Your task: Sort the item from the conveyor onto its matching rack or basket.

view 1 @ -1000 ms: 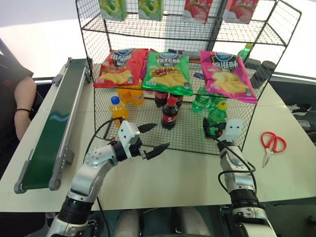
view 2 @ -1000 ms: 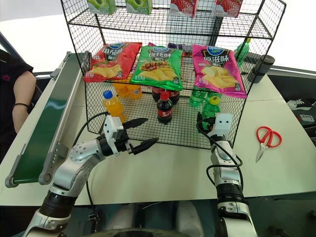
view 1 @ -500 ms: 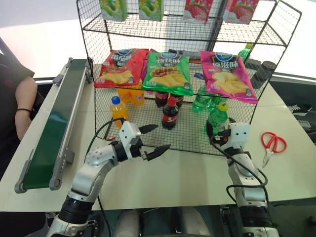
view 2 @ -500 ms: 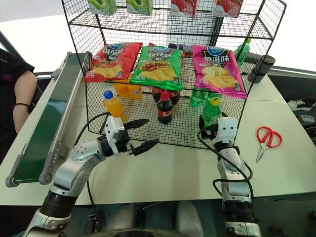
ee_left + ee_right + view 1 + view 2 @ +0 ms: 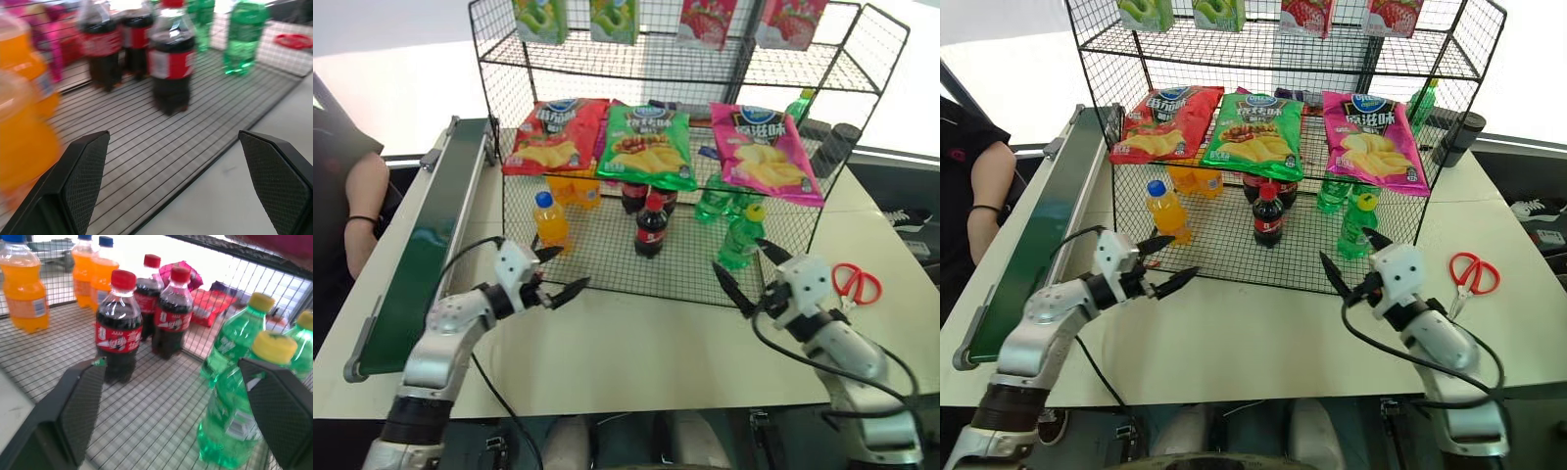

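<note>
The item, a green bottle (image 5: 741, 233) with a yellow cap, stands upright at the front right of the rack's (image 5: 607, 257) bottom tier, beside other green bottles. My right gripper (image 5: 737, 255) hovers open just in front of it, outside the rack's front edge, holding nothing. In the right wrist view the green bottle (image 5: 234, 416) stands close before the spread fingers (image 5: 78, 406). My left gripper (image 5: 573, 266) is open and empty near the rack's front left corner, beside the conveyor (image 5: 421, 245). The belt carries nothing.
An orange soda bottle (image 5: 546, 217) and a cola bottle (image 5: 651, 227) stand on the same tier, with more bottles behind. Chip bags (image 5: 646, 142) lie on the tier above. Red scissors (image 5: 857, 281) lie on the table at right. A person's arm (image 5: 362, 206) rests left of the conveyor.
My right gripper has drawn back and up from the green bottle, which stays standing on the rack. My left gripper has swung left toward the conveyor.
</note>
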Tool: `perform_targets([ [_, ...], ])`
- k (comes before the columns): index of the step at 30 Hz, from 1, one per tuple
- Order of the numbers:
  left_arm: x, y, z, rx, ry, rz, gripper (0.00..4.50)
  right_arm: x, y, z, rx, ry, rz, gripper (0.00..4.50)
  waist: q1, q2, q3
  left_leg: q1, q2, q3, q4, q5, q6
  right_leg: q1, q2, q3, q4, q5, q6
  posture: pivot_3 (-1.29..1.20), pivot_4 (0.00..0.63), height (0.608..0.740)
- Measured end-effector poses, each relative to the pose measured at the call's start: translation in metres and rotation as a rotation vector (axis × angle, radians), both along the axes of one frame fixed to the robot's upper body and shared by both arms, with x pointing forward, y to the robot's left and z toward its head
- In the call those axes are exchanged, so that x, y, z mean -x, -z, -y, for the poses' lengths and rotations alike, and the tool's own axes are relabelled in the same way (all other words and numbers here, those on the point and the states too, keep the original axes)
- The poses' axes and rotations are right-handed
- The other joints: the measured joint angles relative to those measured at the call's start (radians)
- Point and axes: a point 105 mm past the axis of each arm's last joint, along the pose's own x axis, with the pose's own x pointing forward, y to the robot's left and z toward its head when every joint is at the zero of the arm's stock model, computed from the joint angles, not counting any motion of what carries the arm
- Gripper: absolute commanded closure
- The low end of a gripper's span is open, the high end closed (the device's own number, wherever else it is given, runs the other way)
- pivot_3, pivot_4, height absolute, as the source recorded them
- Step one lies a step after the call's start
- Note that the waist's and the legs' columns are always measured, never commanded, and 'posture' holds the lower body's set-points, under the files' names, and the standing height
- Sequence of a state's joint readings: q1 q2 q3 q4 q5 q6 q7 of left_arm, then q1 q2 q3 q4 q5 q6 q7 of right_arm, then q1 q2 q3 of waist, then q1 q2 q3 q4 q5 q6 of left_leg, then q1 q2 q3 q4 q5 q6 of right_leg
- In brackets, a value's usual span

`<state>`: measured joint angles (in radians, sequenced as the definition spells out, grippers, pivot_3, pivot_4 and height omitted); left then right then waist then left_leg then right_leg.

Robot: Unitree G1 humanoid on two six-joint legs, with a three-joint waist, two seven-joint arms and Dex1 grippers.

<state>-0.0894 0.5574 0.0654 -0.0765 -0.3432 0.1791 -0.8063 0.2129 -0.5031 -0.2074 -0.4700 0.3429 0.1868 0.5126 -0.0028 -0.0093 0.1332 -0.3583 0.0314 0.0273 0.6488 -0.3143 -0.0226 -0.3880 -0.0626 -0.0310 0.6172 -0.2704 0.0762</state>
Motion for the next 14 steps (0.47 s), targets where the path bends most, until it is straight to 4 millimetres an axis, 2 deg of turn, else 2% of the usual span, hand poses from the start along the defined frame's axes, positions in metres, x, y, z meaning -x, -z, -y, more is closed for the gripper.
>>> perform_targets([
  [4,0.005,0.010,-0.032,-0.049,-0.080,-0.040,0.00,0.015,0.001,0.028,0.013,0.022,-0.065,0.04,0.008,0.000,0.000,0.001,0.000,0.001,0.000,0.000,0.000,0.000,0.000,0.000,0.000,0.000,0.000,0.00,0.150,0.740],
  [8,0.012,0.016,-0.050,-0.065,-0.118,-0.059,0.00,0.024,0.000,0.047,0.021,0.048,-0.090,0.04,0.012,0.000,0.000,0.001,0.001,0.001,0.000,0.000,0.000,0.000,0.000,0.000,0.000,-0.001,-0.001,0.00,0.150,0.740],
  [14,0.014,0.019,-0.053,-0.062,-0.122,-0.072,0.00,0.024,0.002,0.051,0.022,0.049,-0.106,0.04,0.015,0.000,0.000,0.001,0.001,0.001,0.000,0.000,0.000,0.000,-0.001,0.001,0.000,-0.001,-0.002,0.00,0.150,0.740],
])
